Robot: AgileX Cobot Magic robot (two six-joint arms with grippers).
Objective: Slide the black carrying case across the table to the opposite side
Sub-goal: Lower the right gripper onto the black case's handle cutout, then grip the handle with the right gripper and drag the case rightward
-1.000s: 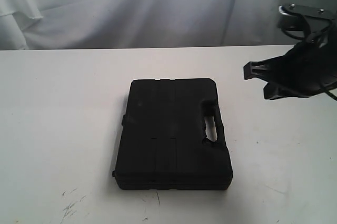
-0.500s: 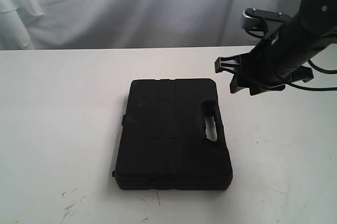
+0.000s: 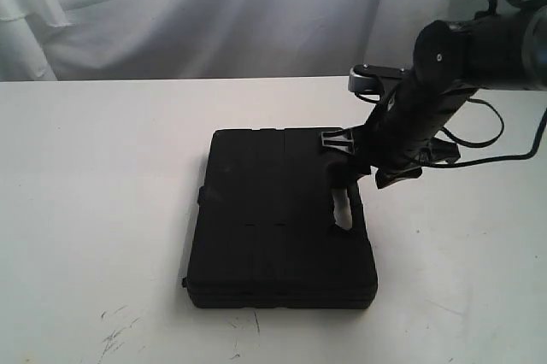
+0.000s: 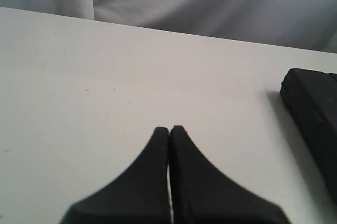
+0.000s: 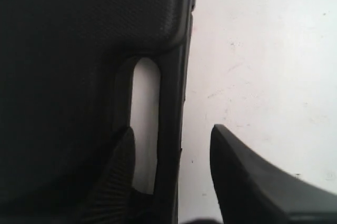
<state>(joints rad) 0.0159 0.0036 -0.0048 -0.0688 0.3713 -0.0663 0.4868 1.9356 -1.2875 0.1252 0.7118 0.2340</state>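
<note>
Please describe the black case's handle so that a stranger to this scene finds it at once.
On the white table lies one flat black carrying case. Along its edge under the open right gripper runs the handle, a thin bar beside a long oval slot showing white table.

case point(image 3: 273, 219) centred on table point(image 3: 102, 167) | right gripper point(image 3: 357, 161) astride handle point(image 5: 171, 77) at its right | left gripper point(image 4: 169, 128) well apart

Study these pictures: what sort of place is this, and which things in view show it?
Probably a robot test bench in a lab: a wide white table, a plain white cloth backdrop, and one black carrying case with the right pincer straddling its handle.
</note>
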